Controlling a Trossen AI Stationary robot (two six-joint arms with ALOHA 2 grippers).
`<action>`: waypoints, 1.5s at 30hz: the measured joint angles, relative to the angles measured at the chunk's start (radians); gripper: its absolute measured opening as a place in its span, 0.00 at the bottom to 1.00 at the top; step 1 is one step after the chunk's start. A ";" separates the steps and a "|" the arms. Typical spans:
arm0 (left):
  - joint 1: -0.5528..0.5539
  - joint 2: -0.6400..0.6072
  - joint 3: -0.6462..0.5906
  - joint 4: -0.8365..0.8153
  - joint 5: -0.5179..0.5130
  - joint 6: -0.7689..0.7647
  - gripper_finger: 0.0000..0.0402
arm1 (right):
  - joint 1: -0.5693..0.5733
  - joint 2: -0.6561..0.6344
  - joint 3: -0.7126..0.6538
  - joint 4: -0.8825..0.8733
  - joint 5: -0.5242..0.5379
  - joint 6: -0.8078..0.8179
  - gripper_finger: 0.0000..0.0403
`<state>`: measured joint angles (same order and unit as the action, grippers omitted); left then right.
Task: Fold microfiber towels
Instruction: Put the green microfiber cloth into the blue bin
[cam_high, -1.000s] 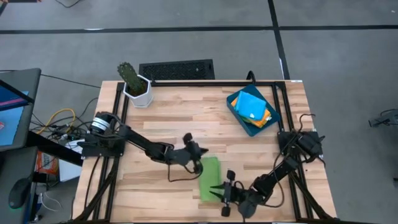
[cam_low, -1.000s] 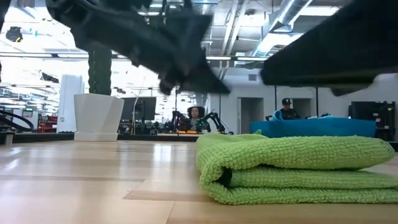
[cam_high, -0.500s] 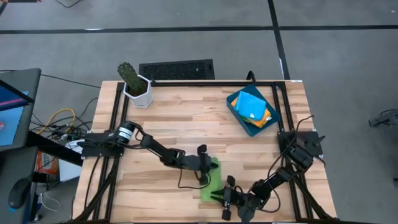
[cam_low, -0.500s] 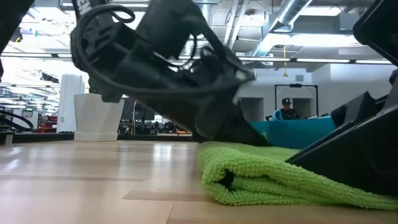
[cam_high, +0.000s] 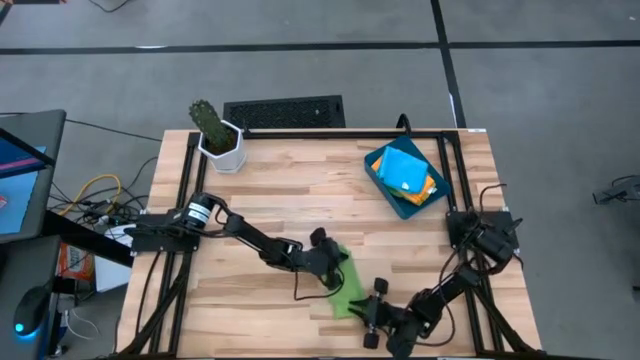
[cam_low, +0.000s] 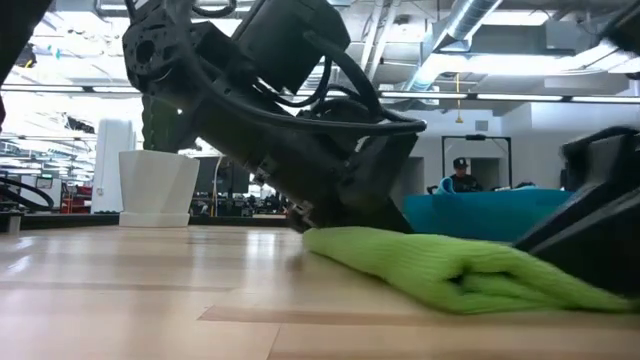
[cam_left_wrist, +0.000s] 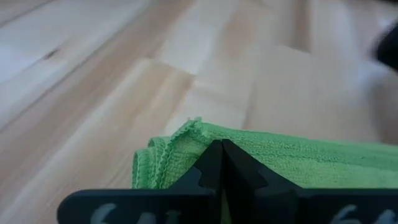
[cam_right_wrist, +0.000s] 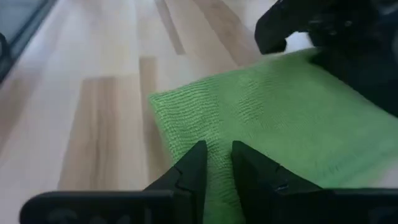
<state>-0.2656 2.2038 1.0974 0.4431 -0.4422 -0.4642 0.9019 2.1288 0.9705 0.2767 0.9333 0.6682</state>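
Lying on the wooden table (cam_high: 300, 190) near its front edge, a lime green towel (cam_high: 347, 289) is folded and stretched between the two arms. The left gripper (cam_high: 335, 270) is low at the far end of this towel; in the left wrist view its two dark fingers (cam_left_wrist: 219, 165) are pressed fully together with the hemmed edge of the green cloth (cam_left_wrist: 261, 158) just at their tips, so it seems to press on or pinch the cloth, but I cannot tell which. The right gripper (cam_high: 372, 305) is at the near end of the towel; in the right wrist view its fingers (cam_right_wrist: 194, 163) stand a little apart with green cloth (cam_right_wrist: 267, 118) between and under them, but it does not hold the towel. In the low view the towel (cam_low: 450, 270) lies flat and low on the table, under the left arm. Well apart, at the far right of the table, a dark-blue tray (cam_high: 384, 184) holds the other towels; a bright blue one (cam_high: 407, 168) is on top, with orange and yellow edges (cam_high: 432, 186) showing under it. A white pot with a cactus (cam_high: 218, 138) stands at the far left corner.
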 joint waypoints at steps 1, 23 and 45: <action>-0.002 0.000 -0.001 -0.002 -0.015 -0.038 0.00 | 0.010 -0.018 -0.001 -0.037 0.016 0.011 0.25; -0.130 -0.002 -0.013 0.122 -0.531 -0.702 0.00 | 0.018 -0.614 0.002 -1.049 -0.534 1.076 0.19; -0.122 -0.338 -0.008 -0.353 -0.193 -0.253 0.00 | -0.036 -0.453 0.003 -0.756 -0.516 1.224 0.51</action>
<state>-0.3878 1.8662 1.0893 0.0903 -0.6348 -0.7169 0.8656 1.6756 0.9733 -0.4793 0.4178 1.8917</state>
